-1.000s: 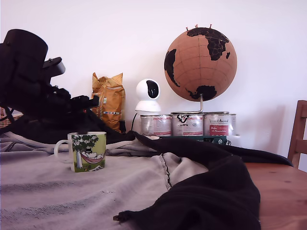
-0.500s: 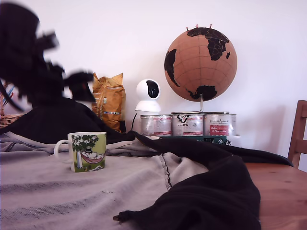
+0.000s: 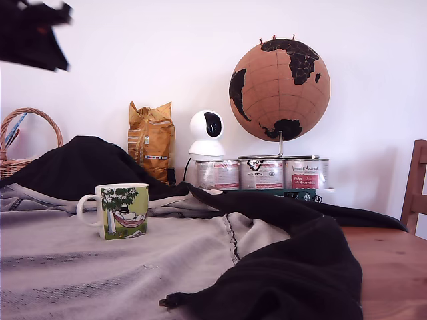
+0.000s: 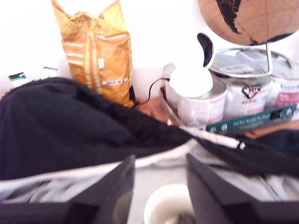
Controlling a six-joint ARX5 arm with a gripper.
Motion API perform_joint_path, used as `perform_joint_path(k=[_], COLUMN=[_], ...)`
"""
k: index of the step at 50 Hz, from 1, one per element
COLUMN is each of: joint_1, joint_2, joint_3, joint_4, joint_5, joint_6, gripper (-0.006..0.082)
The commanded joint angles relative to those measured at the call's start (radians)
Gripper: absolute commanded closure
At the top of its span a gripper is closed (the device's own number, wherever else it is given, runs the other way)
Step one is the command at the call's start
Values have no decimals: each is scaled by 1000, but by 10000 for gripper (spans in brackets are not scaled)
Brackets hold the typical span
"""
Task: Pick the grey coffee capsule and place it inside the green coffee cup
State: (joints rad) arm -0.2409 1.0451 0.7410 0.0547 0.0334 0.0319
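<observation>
One green coffee cup stands on the desk. Behind it are three silver tins, one globe, one white camera, one orange bag and one wicker basket. One wooden chair shows far right.

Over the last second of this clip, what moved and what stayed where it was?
The arm rose from just behind the green coffee cup to the exterior view's top left corner, uncovering a wicker basket. The gripper is open with nothing between its fingers. The cup, globe, tins and cloths stayed put.
</observation>
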Motion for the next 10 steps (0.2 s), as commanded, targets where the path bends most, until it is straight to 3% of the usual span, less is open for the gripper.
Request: perform_joint_path(k=[1,10], joint_1=[23,100], joint_2=[-38,-132], joint_3=[-21,-34], joint_4=[-26,-122], joint_5=[15,51], joint_6=[14,22], gripper=[791,791])
